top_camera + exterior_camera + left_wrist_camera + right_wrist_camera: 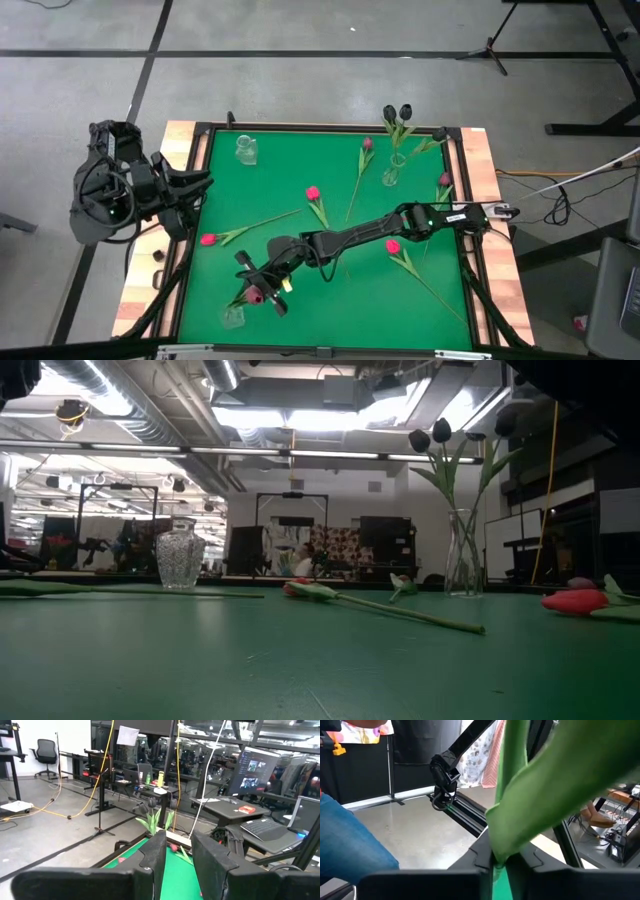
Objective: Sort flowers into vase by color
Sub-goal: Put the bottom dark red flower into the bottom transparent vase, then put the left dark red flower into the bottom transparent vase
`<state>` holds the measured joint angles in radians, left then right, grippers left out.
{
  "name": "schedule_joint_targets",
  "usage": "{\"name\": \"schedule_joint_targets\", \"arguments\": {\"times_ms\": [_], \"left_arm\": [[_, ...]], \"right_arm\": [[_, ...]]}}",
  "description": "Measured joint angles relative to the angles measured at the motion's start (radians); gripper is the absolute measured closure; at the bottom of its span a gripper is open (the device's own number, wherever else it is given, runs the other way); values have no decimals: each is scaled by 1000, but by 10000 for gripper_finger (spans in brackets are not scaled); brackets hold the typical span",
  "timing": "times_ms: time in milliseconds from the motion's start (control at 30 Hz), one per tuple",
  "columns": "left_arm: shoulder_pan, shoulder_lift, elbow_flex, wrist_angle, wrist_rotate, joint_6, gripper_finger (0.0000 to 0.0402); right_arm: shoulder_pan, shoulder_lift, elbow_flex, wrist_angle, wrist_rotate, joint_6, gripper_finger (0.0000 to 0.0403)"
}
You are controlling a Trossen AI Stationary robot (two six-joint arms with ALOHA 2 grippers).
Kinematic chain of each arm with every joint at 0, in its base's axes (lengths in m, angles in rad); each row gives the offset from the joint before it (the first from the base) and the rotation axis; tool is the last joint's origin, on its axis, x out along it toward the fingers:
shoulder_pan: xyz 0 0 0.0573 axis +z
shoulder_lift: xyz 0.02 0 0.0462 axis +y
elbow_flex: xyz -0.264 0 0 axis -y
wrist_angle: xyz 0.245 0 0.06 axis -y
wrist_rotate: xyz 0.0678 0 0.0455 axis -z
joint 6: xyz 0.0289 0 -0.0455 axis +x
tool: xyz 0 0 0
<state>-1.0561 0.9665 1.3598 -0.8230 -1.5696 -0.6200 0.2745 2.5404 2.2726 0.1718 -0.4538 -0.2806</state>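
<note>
Office chair (46, 751), open laptop (263, 828)

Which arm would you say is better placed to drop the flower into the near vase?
The right: its gripper holds a pink flower by the stem right beside the near vase. The left gripper waits at the table's left edge.

The right arm stretches long and low across the table from its far-right base, its end effector (258, 288) down near the front-left corner, fingers (482, 855) pinched on a flower stem. The left arm sits folded off the left edge (idle), its end effector (197, 182) slightly parted.
</note>
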Motion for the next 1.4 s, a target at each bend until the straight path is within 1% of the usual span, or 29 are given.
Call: {"name": "schedule_joint_targets", "arguments": {"times_ms": [167,400,500,600,767,967,1133,1400], "left_arm": [[0,0,0,0,0,-2,312],[0,0,0,0,0,-2,312],[0,0,0,0,0,-2,312],[0,0,0,1,0,-3,312],[0,0,0,1,3,-5,312],[0,0,0,-7,10,-6,312],[0,0,0,-15,12,-6,312],[0,0,-1,-20,12,-5,312]], "right_arm": [[0,0,0,-20,1,25,289],[0,0,0,-53,43,42,186],[0,-3,0,-91,43,41,156],[0,-18,0,-190,45,7,134],[-4,-68,0,-405,106,-68,115],[-38,-134,0,-607,148,-110,114],[-81,-190,0,-762,212,-133,113],[-165,-285,0,-1066,385,-140,113]]}}
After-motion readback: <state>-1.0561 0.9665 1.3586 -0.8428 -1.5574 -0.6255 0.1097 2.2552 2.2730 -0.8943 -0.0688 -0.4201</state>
